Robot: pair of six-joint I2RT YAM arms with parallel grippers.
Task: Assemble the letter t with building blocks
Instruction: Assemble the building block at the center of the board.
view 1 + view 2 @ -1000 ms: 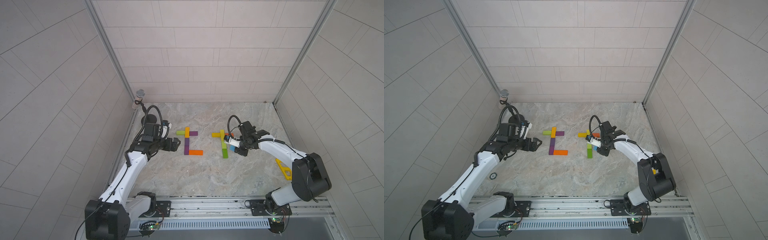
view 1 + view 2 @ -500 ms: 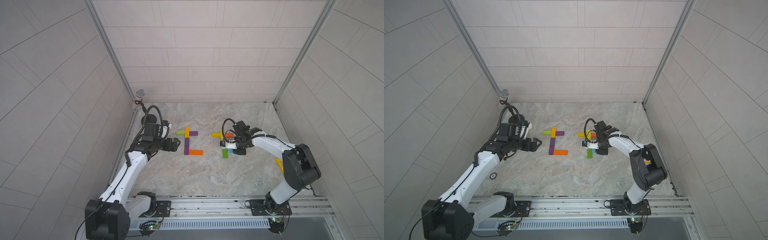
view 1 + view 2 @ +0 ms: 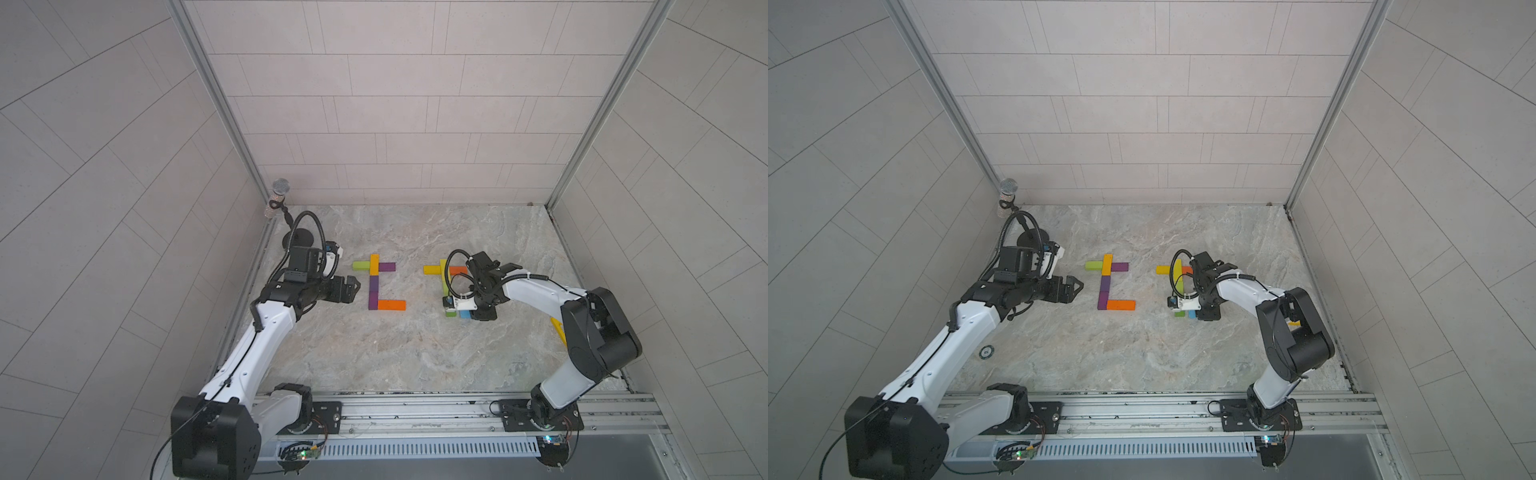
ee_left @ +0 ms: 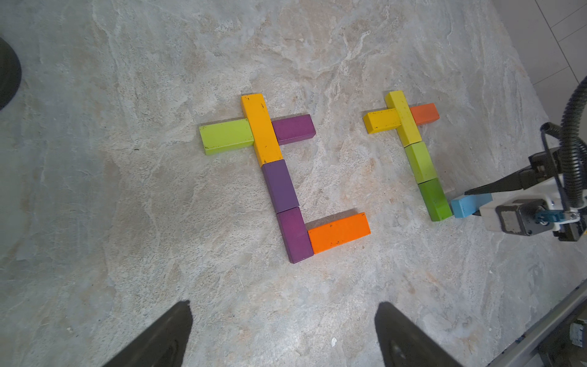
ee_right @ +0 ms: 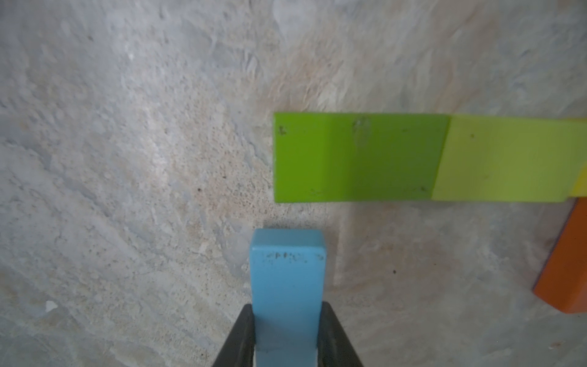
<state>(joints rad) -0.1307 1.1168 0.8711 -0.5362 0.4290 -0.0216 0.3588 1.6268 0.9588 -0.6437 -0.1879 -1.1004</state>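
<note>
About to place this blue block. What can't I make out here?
Whether the light blue block is touching the table: both top views, right arm covers most of it; right wrist view gives no height.
The yellow frame piece: both top views, mostly behind the right arm.
The orange block: right wrist view, cut by the edge.

Matt painted building blocks [image 4: 279, 187], wood-like, scuffed w/ dark specks; tabletop [image 4: 127, 206] rough, matt, marbled stone look
</note>
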